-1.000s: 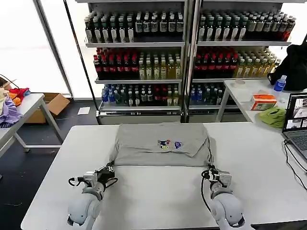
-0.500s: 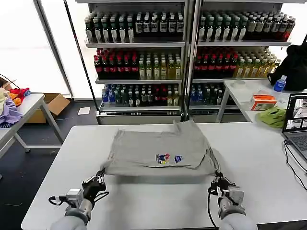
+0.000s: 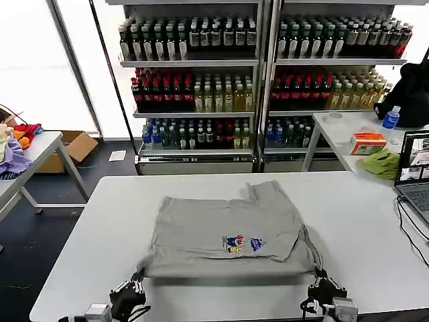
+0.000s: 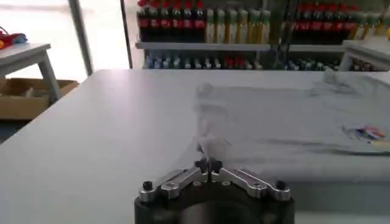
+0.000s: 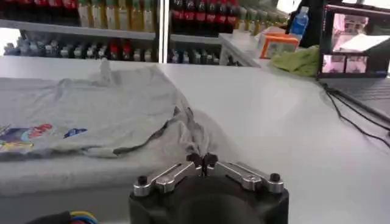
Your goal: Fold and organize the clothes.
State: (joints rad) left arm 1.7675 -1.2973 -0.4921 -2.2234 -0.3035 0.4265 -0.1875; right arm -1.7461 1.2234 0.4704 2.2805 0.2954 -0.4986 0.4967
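T-shirt (image 3: 228, 228): centre frame on table (image 3: 80, 235), long axis L–R. I've left gripper (image 3: 134, 293) and right gripper (image 3: 324, 290) pinched on near corners, lower frame; cloth lies beyond both, equally near.

Stocked drink shelves (image 3: 258, 80) line the far wall; bright windows (image 3: 33, 67) left; dark floor (image 3: 27, 235); white side tables (image 3: 342, 131).

Drink shelves (image 3: 258, 80) behind white table (image 3: 80, 241); laptop (image 3: 415, 171), green cloth (image 3: 381, 163) right.
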